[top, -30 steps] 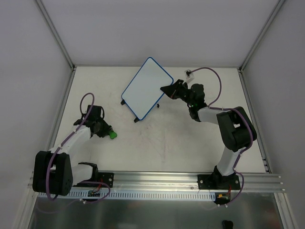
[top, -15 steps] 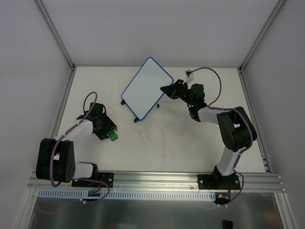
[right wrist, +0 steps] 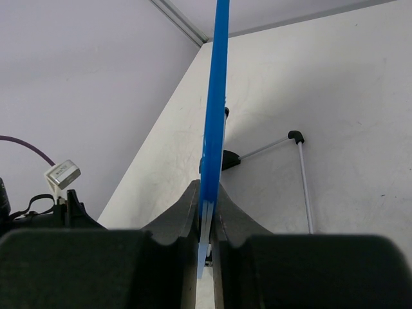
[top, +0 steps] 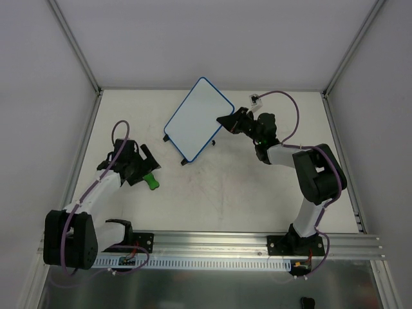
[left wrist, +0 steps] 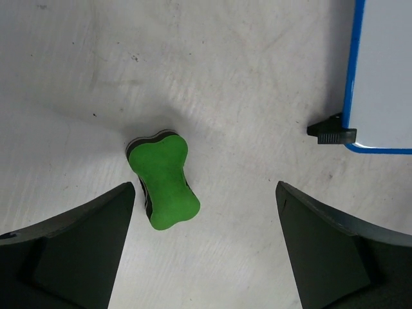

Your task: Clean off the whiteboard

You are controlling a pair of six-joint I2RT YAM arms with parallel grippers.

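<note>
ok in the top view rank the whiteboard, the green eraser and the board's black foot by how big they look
1. whiteboard, by far the largest
2. green eraser, small
3. black foot, smallest, though not far below the eraser, which the left arm may partly hide

A green eraser (left wrist: 164,179) lies between the left pincer's (left wrist: 205,188) spread jaws.
</note>
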